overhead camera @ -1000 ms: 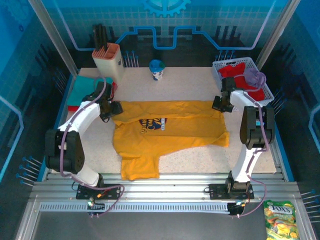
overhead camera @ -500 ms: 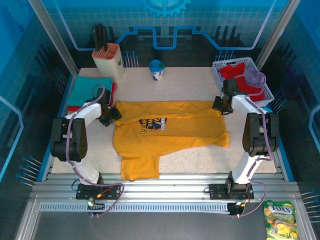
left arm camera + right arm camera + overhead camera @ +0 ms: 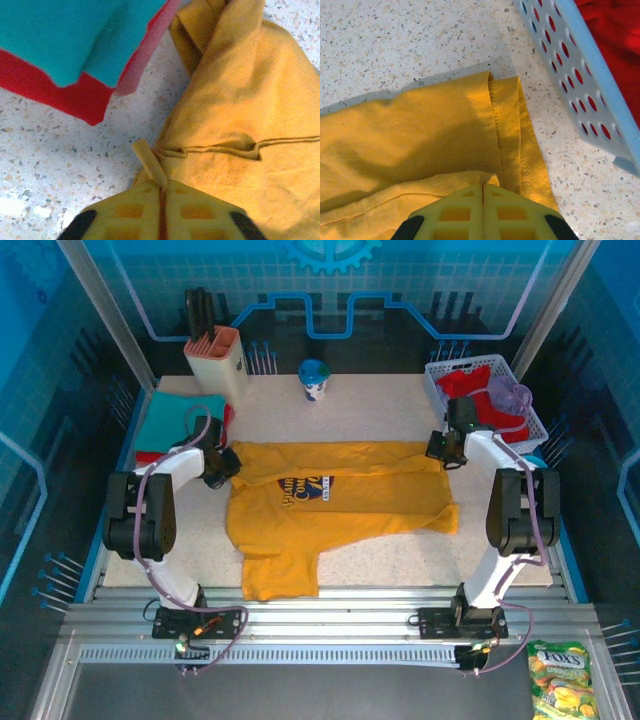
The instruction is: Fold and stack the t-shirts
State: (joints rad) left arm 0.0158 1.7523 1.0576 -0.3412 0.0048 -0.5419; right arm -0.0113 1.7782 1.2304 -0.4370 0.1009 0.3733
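So the mustard-yellow cotton t-shirt with the dark blue chest print is partly folded on the speckled tabletop, just beside the white plastic mesh basket and a bit nearer the arms than it.

The right gripper is pinched shut on the shirt corner closest to the basket. The left gripper is clamped on a little tuft of hem at the end farthest from the basket, where a folded teal t-shirt lies on a red one.

Looks like the fold is already under way. I'd lift both ends together at the same height and speed, keep that edge taut so nothing sags, then lay it down square.
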